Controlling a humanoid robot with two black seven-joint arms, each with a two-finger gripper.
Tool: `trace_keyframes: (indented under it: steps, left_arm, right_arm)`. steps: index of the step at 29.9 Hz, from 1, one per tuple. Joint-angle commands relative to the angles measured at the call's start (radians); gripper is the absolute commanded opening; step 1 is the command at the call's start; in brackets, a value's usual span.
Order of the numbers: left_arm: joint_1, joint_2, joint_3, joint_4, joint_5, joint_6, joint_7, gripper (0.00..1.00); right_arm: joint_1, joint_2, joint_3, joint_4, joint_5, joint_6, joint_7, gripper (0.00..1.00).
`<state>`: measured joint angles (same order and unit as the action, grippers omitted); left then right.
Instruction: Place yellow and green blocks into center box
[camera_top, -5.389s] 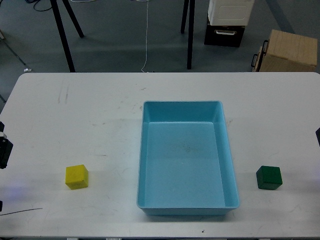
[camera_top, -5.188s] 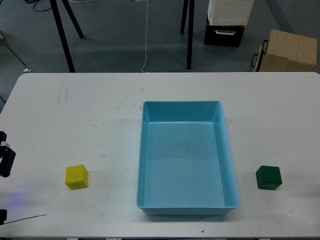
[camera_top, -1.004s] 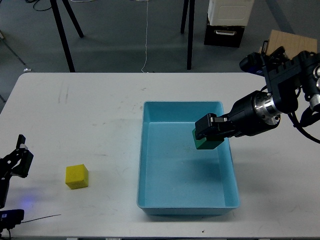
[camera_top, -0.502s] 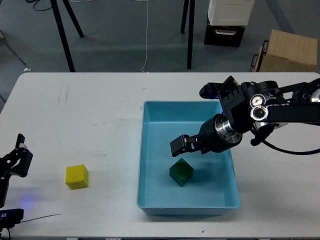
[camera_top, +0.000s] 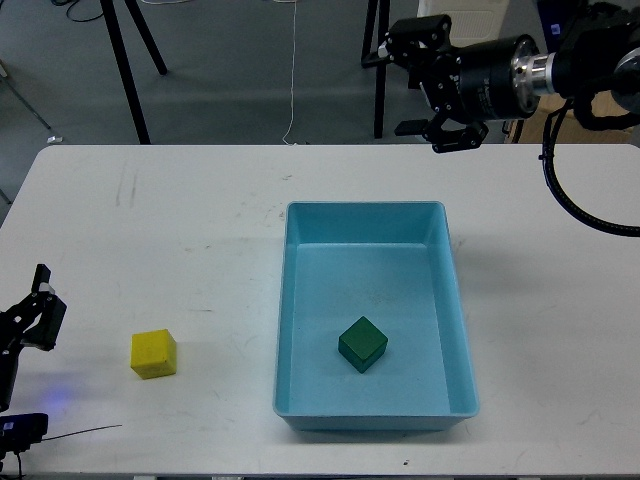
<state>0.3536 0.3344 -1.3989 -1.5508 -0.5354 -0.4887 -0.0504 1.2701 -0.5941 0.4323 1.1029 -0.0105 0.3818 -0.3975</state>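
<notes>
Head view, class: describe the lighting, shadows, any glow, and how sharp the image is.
Head view: lighting is even and soft; the dark green cube inside the light-blue plastic tray and the bright yellow cube on the white table cast only faint shadows; a bluish glow shows on the table at the lower left; the raised right gripper is slightly soft; no strong glare.

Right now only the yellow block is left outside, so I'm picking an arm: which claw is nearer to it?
Left. The left claw sits just left of the yellow block; the right claw is raised far beyond the tray.
</notes>
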Motion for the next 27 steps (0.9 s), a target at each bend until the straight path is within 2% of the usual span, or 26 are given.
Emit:
trace_keyframes:
  steps: [1,5,10,16,22,25,27]
  left_arm:
    - [-0.007,0.0,0.0,0.005,0.0,0.0,0.0,1.0]
    - [-0.01,0.0,0.0,0.011,0.0,0.0,0.001,1.0]
    - [-0.01,0.0,0.0,0.011,0.0,0.0,0.001,1.0]
    - [-0.012,0.0,0.0,0.008,0.002,0.0,0.0,1.0]
    - [-0.005,0.003,0.0,-0.002,0.002,0.0,0.0,1.0]
    - [-0.004,0.006,0.0,-0.005,0.002,0.0,0.001,1.0]
    - [-0.005,0.008,-0.006,-0.005,0.0,0.0,0.0,1.0]
  right_arm:
    - [-0.176,0.019,0.299,-0.09,0.001,0.008,-0.001,1.0]
    - [-0.312,0.054,0.514,-0.09,0.018,0.052,0.0,1.0]
    - [-0.584,0.068,0.842,-0.057,0.093,0.107,0.008,1.0]
    - [-0.995,0.072,1.106,0.21,0.194,0.107,0.006,1.0]
    - [-1.317,0.244,1.263,0.382,0.218,0.107,0.006,1.0]
    - [-1.374,0.341,1.287,0.385,0.216,0.107,0.014,1.0]
    - [-1.376,0.352,1.287,0.38,0.215,0.107,0.014,1.0]
